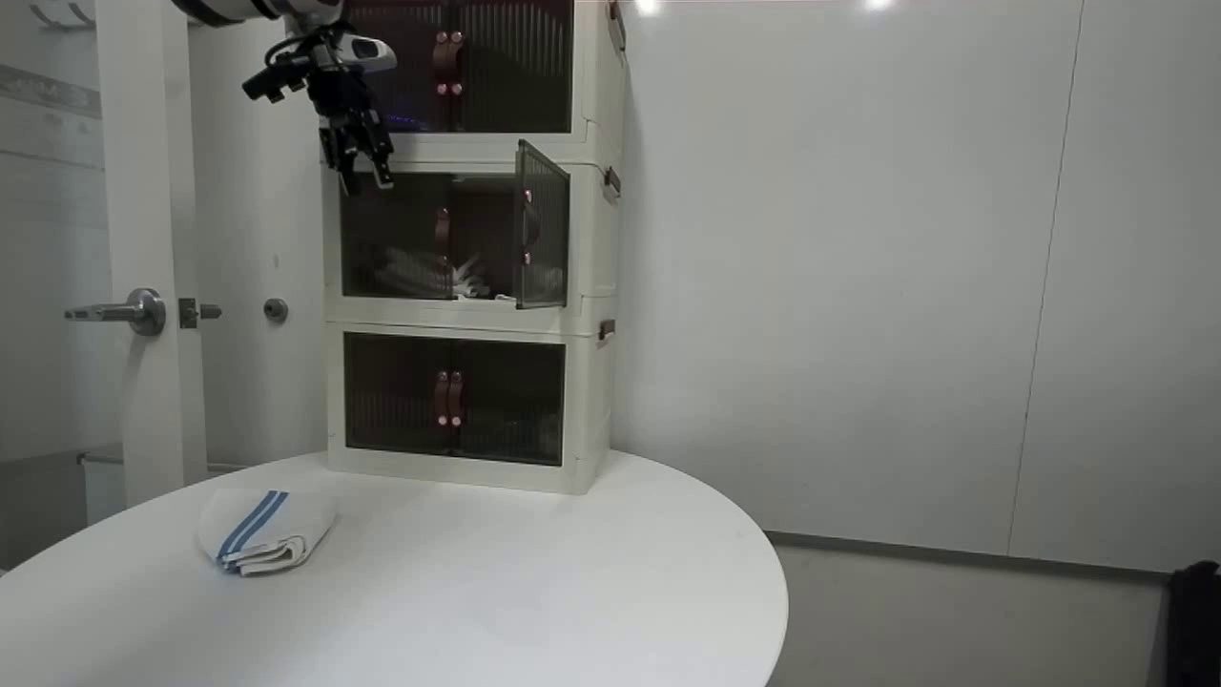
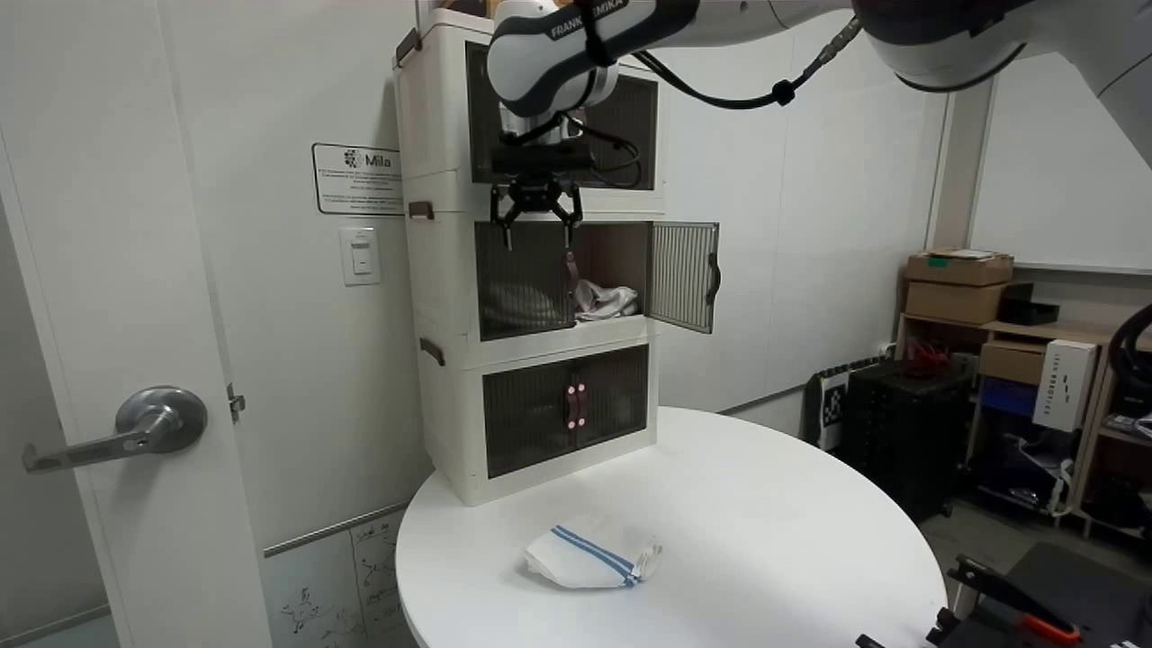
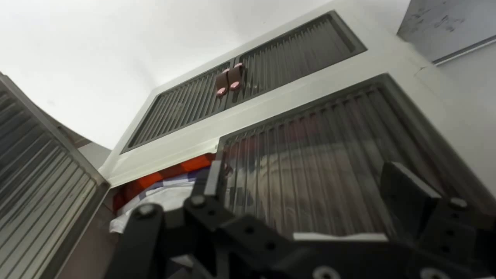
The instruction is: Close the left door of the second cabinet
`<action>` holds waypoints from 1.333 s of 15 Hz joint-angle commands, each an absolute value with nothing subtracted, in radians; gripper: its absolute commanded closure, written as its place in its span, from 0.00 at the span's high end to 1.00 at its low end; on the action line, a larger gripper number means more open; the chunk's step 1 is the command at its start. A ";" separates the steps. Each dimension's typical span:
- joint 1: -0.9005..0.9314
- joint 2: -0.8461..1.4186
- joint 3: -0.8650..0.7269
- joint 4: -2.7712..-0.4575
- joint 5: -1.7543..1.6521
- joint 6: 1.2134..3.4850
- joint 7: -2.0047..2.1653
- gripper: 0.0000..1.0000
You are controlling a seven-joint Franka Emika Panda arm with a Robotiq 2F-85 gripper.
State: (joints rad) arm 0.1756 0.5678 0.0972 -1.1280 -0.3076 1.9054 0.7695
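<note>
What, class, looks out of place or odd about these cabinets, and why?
The right door of the middle cabinet hangs open in both exterior views, exposing bunched cloth. It looks odd because its partner, the left door, and the bottom doors look shut. No spill or damage shows.

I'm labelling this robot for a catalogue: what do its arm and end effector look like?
The arm is rounded, white and dark, with FRANKA EMIKA lettering partly covered by a black strap. A black cable loops beneath. The end effector is black, with two jointed fingers.
</note>
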 commanded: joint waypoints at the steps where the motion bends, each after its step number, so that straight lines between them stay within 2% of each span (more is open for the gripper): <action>1: 0.119 0.411 0.168 -1.282 -0.196 1.850 0.598 1.00; 7: 0.052 0.134 0.207 -1.580 -0.062 1.664 0.331 1.00; 9: 0.084 0.048 0.161 -1.678 -0.042 1.602 0.257 1.00; 20: 0.059 -0.501 0.081 -2.269 -0.013 1.792 0.196 1.00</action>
State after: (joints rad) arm 0.0720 -0.3106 0.1156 -2.0741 -0.0647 1.7102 0.1884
